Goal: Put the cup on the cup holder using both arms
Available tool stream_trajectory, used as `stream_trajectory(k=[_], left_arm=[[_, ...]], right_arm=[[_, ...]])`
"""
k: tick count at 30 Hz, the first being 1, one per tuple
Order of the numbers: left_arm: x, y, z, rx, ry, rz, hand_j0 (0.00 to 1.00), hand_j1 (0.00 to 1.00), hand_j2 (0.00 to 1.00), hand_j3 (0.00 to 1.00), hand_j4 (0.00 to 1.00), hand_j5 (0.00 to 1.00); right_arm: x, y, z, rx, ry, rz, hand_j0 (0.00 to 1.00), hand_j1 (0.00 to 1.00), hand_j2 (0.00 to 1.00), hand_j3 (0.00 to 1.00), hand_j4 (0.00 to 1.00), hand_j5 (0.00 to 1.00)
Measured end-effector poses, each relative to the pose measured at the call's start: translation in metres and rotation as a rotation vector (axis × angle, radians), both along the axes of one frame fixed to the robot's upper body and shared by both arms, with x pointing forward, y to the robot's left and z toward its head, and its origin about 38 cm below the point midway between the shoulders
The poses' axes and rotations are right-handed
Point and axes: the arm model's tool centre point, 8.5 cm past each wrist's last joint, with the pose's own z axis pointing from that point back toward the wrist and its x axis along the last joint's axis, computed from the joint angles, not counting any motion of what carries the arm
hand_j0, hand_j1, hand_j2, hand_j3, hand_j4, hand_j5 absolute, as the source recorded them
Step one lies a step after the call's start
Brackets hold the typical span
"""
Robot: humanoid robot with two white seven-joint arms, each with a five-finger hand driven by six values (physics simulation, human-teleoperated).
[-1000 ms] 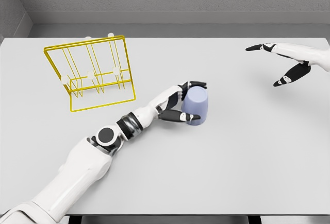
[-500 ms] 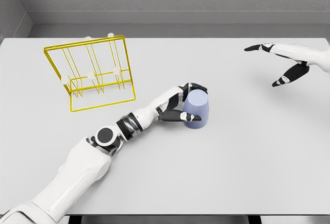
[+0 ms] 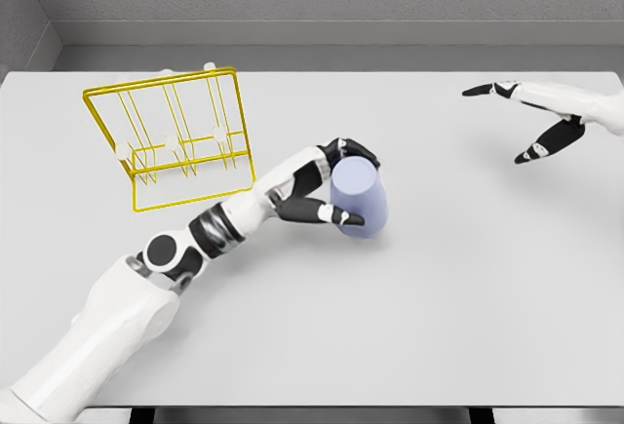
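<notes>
Grey-walled room, pale table (image 3: 439, 327): cup grasped, not yet on the holder.

Inspection finds the lavender cup (image 3: 358, 200) near the middle of the table, mouth down and slightly tilted, with the left hand (image 3: 327, 188) clamped around its left side, fingers over the top and thumb across the front. Whether its base is clear of the surface cannot be told. The yellow wire cup holder (image 3: 175, 136) stands to the left of the cup, apart from it, and no cup hangs on its pegs. The right hand (image 3: 531, 122) hovers well apart at the far right edge, fingers spread, holding nothing. Judgement: the grasp is made; carrying the cup to the holder, seating it on a peg and releasing all remain outstanding.
</notes>
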Motion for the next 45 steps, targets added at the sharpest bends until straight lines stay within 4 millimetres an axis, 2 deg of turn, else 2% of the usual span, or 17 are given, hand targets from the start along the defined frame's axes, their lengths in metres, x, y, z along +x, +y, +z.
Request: stream_trajectory(k=[7, 11, 21, 29, 33, 45], left_arm=[[-0.024, 0.045, 0.025, -0.024, -0.019, -0.02, 0.42, 0.42, 0.42, 0.42, 0.42, 0.42], [-0.036, 0.068, 0.032, -0.018, -0.019, -0.016, 0.42, 0.42, 0.42, 0.42, 0.42, 0.42], [-0.033, 0.125, 0.076, -0.002, -0.079, 0.041, 0.42, 0.42, 0.42, 0.42, 0.42, 0.42], [-0.028, 0.145, 0.101, -0.027, -0.11, 0.072, 0.41, 0.41, 0.41, 0.41, 0.41, 0.41], [-0.02, 0.151, 0.12, -0.043, -0.148, 0.083, 0.41, 0.41, 0.41, 0.41, 0.41, 0.41], [-0.002, 0.158, 0.143, -0.058, -0.189, 0.133, 0.4, 0.4, 0.4, 0.4, 0.4, 0.4]], right_arm=[[0.0, 0.0, 0.0, 0.0, 0.0, 0.0, 1.0, 1.0, 1.0, 1.0, 1.0, 1.0], [0.0, 0.0, 0.0, 0.0, 0.0, 0.0, 1.0, 1.0, 1.0, 1.0, 1.0, 1.0], [0.0, 0.0, 0.0, 0.0, 0.0, 0.0, 1.0, 1.0, 1.0, 1.0, 1.0, 1.0], [0.0, 0.0, 0.0, 0.0, -0.001, 0.0, 1.0, 1.0, 1.0, 1.0, 1.0, 1.0], [0.0, 0.0, 0.0, 0.001, -0.001, -0.001, 1.0, 1.0, 1.0, 1.0, 1.0, 1.0], [0.0, -0.001, 0.0, 0.001, 0.0, -0.001, 1.0, 1.0, 1.0, 1.0, 1.0, 1.0]])
